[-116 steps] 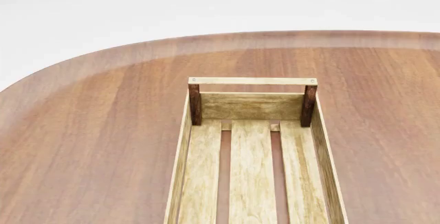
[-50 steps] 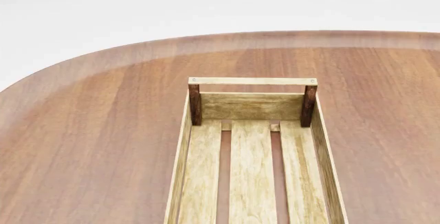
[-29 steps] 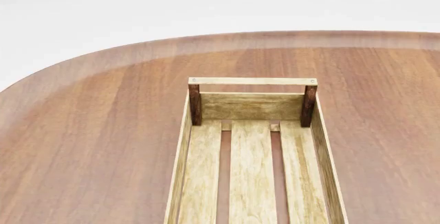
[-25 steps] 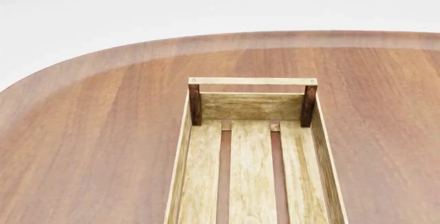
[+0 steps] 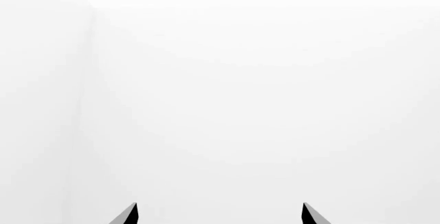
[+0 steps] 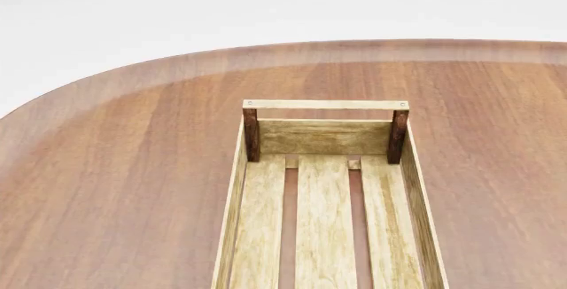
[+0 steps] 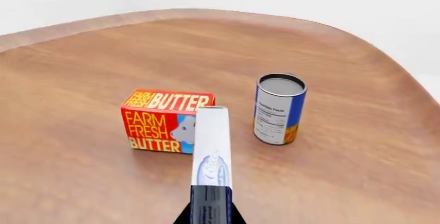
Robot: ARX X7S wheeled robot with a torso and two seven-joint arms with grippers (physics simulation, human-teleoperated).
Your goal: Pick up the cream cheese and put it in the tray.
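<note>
In the right wrist view the cream cheese (image 7: 211, 147), a thin white-grey box with a blue oval logo, stands edge-on between my right gripper's (image 7: 210, 211) dark fingers, which are shut on it. It hangs above the wooden table, in front of the butter box. The tray (image 6: 325, 104), a long light-wood slatted crate with dark corner posts and a rail handle, lies in the head view's lower middle with nothing in it. My left gripper (image 5: 218, 208) is open, its two fingertips wide apart against a white background. Neither gripper shows in the head view.
A red-orange butter box (image 7: 154, 121) lies on the table beyond the held box, and a blue-and-orange can (image 7: 278, 109) stands upright beside it. The round brown table (image 6: 115, 169) curves away at its far edge, with a white floor behind.
</note>
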